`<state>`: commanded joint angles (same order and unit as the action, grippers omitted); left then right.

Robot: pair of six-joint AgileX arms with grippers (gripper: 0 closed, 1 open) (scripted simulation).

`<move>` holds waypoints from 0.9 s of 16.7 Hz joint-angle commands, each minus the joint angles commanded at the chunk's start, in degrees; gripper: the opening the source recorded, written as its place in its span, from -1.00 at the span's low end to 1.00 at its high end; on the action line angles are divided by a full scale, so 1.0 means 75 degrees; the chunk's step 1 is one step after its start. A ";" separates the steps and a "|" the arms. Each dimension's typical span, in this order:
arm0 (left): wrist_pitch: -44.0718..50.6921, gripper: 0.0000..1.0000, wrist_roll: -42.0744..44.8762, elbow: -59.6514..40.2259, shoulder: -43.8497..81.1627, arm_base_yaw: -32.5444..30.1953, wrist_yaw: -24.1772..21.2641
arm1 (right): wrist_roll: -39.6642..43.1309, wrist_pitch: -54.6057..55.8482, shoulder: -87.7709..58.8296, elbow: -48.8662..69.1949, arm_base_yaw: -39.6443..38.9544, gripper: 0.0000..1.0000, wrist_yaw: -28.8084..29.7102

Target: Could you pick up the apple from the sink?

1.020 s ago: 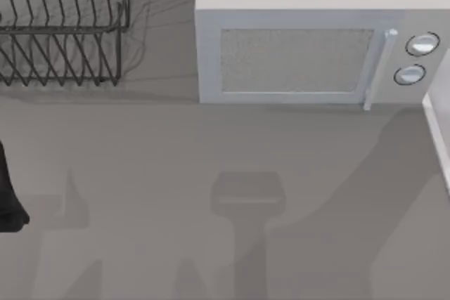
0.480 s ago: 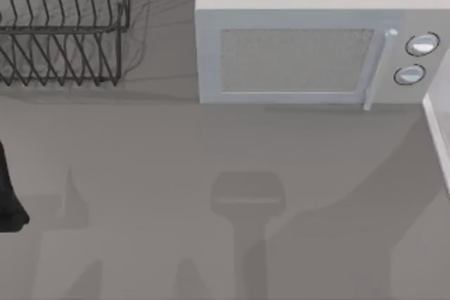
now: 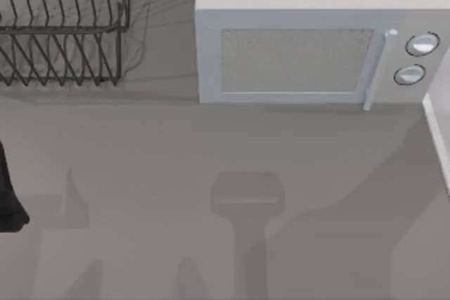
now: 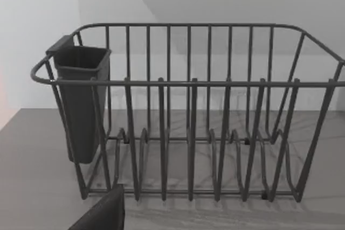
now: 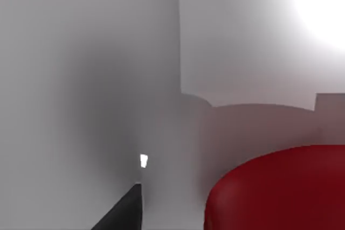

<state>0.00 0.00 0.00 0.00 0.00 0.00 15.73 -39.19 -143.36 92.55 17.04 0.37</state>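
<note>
The apple (image 5: 280, 192) is glossy red and looms very close in the right wrist view, lying on the white floor of the sink (image 5: 108, 79). My right gripper is low inside the sink, and one dark finger (image 5: 121, 211) stands beside the apple with a bare gap between them. It is open and holds nothing. My left arm (image 3: 8, 198) is parked at the table's left edge. One of its fingers (image 4: 102, 214) shows far off the middle of the left wrist view, open and facing the dish rack.
A dark wire dish rack (image 3: 63, 26) with a cutlery cup (image 4: 81, 100) stands at the back left. A white microwave (image 3: 316, 40) is at the back middle and right. The sink's white rim (image 3: 439, 131) runs along the right edge. The arms cast shadows on the grey table.
The right arm's shadow on the table has slid slightly toward the front right. The left arm, the rack and the microwave have not moved.
</note>
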 joint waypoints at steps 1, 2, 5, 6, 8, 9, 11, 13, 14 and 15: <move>0.0000 1.00 0.0000 0.0000 0.0000 0.0000 0.0000 | 0.0000 0.0000 0.0000 0.0000 0.0000 -0.36 0.0000; 0.0000 1.00 0.0000 0.0000 0.0000 0.0000 0.0000 | 0.0000 0.0000 0.0000 0.0000 0.0000 -0.51 0.0000; 0.0000 1.00 0.0000 0.0000 0.0000 0.0000 0.0000 | 0.0000 0.0000 0.0000 0.0000 0.0000 -0.96 0.0000; 0.0000 1.00 0.0000 0.0000 0.0000 0.0000 0.0000 | 0.0000 0.0000 0.0000 0.0000 0.0000 -1.00 0.0000; 0.0000 1.00 0.0000 0.0000 0.0000 0.0000 0.0000 | 0.0000 0.0000 0.0000 0.0000 0.0000 -1.00 0.0000; 0.0000 1.00 0.0000 0.0000 0.0000 0.0000 0.0000 | 0.0000 0.0000 0.0000 0.0000 0.0000 -1.00 0.0000; 0.0000 1.00 0.0000 0.0000 0.0000 0.0000 0.0000 | 0.0000 0.0000 0.0000 0.0000 0.0000 -1.00 0.0000; 0.0000 1.00 0.0000 0.0000 0.0000 0.0000 0.0000 | 0.0000 0.0000 0.0000 0.0000 0.0000 -1.00 0.0000; 0.0000 1.00 0.0000 0.0000 0.0000 0.0000 0.0000 | -0.0055 -0.0208 0.0473 0.0102 -0.0018 -1.00 -0.0106; 0.0000 1.00 0.0000 0.0000 0.0000 0.0000 0.0000 | -0.0054 -0.0225 0.0473 0.0118 -0.0017 -1.00 -0.0106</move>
<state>0.00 0.00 0.00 0.00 0.00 0.00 15.33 -40.88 -139.81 93.44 16.91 -0.43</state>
